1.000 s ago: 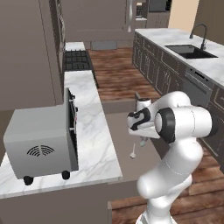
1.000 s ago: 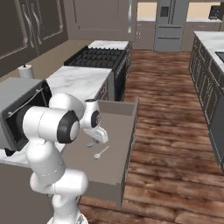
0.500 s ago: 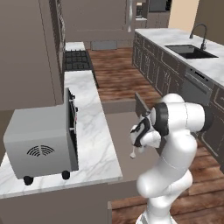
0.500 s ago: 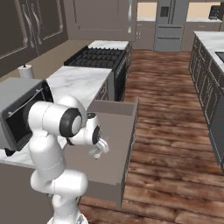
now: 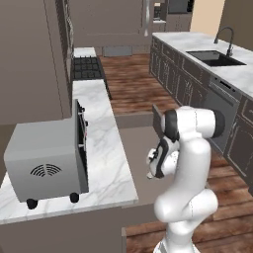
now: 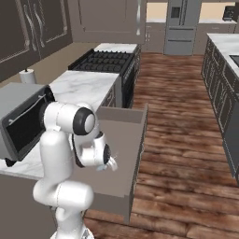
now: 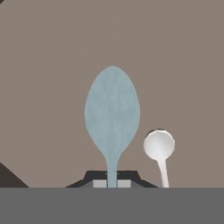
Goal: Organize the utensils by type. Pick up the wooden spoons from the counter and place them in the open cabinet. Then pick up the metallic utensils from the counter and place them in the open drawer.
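My gripper (image 7: 112,183) is shut on the thin handle of a silver-grey metal spoon (image 7: 112,109), whose large oval bowl hangs just above the flat taupe bottom of the open drawer (image 7: 52,65). A second, smaller metal spoon (image 7: 159,146) lies on the drawer bottom close beside it. From the base cameras the gripper (image 5: 150,173) (image 6: 112,163) sits low inside the drawer (image 6: 128,133), near its front half. The white marble counter (image 5: 101,128) runs along the drawer's left. The wooden spoon is out of view. A dark flat cabinet panel (image 5: 29,59) hangs above the counter; its inside is hidden.
A grey toaster oven (image 5: 47,158) stands on the near end of the counter, with a black stove (image 5: 86,66) further along. Across the wooden floor (image 6: 182,116) runs a second counter with a sink (image 5: 217,57). A paper roll (image 6: 28,75) stands behind the oven.
The arm has folded down and drawn back, lowering the gripper and the held spoon into the drawer, nearer its bottom. The jaws stayed shut.
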